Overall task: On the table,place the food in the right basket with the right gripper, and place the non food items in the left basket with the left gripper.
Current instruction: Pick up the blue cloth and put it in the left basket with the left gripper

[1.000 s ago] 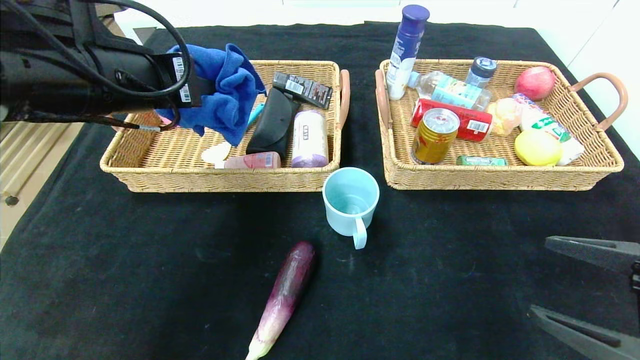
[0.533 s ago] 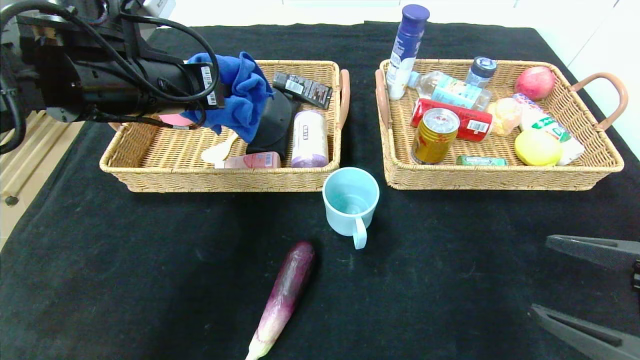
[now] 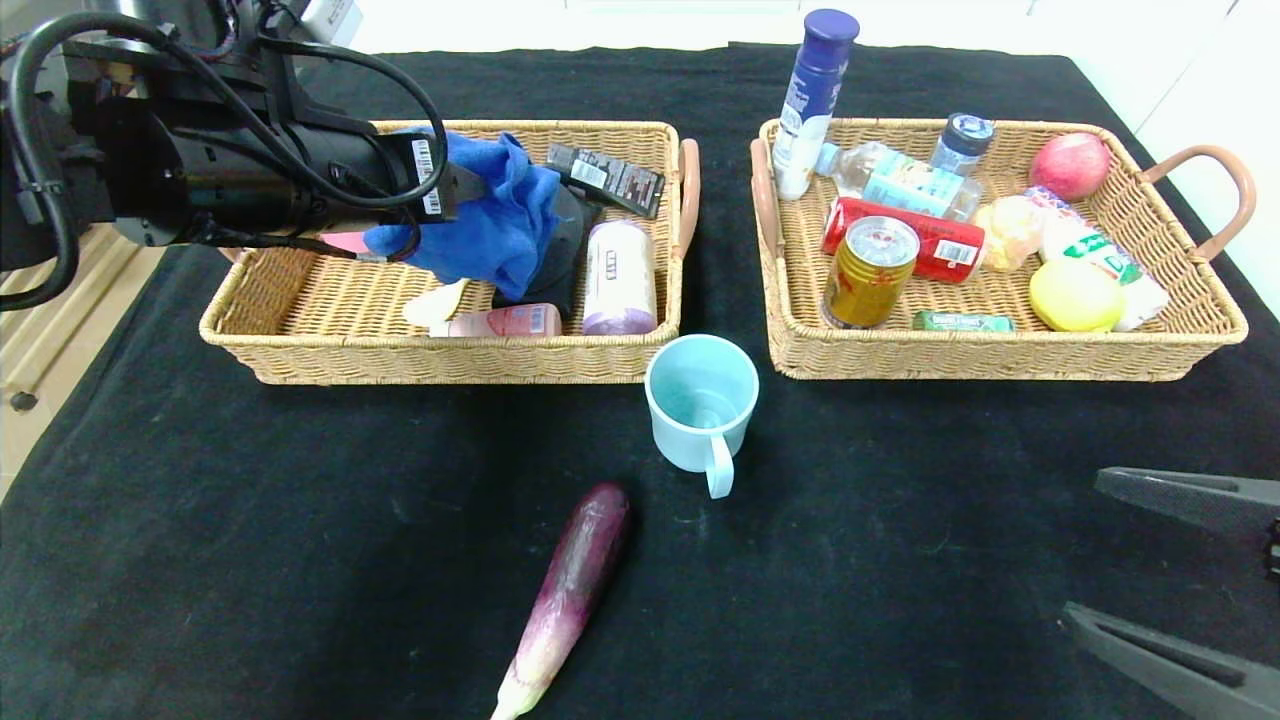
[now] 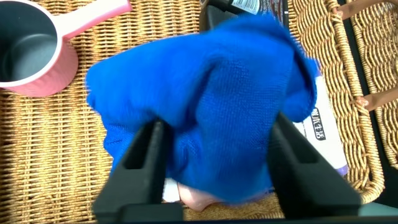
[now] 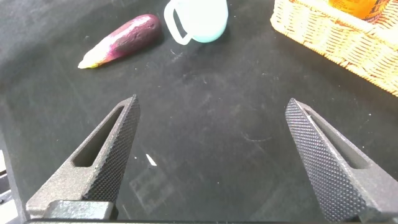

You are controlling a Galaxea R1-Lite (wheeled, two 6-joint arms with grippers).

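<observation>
A: Head view first. Where is the left gripper (image 3: 455, 195)?

B: Upper left of the frame, reaching over the left basket (image 3: 300, 350). The blue cloth (image 3: 495, 225) bunches at its tip and drapes over a black case (image 3: 560, 265) inside that basket. From here I cannot tell whether the jaws grip it.

A: And the right gripper (image 3: 1180, 570)?

B: Lower right corner, fingers spread wide, nothing between them.

A: What is sorted already?

B: The left basket holds the case, a dark flat packet (image 3: 607, 177), a pale roll (image 3: 619, 278) and a pink tube (image 3: 505, 321). The right basket (image 3: 1000, 355) holds a gold can (image 3: 868, 270), bottles, an apple (image 3: 1069, 165) and other packets.

A: What remains?

B: A light blue mug (image 3: 700, 405) at centre and an eggplant (image 3: 570, 590) at lower centre, both on the black table (image 3: 250, 550).

A: Left wrist view?

B: The cloth fills the middle, lying between the two dark fingers (image 4: 143, 158), which stand apart. It looks loose rather than pinched, so I judge it is being let go. A pink cup (image 4: 31, 56) sits upper left.

A: Right wrist view?

B: Both fingers splayed across the bottom, empty; eggplant and mug at the top edge.

A: So?

B: Cloth nearly delivered. I reckon the mug goes left and the eggplant right.
</observation>
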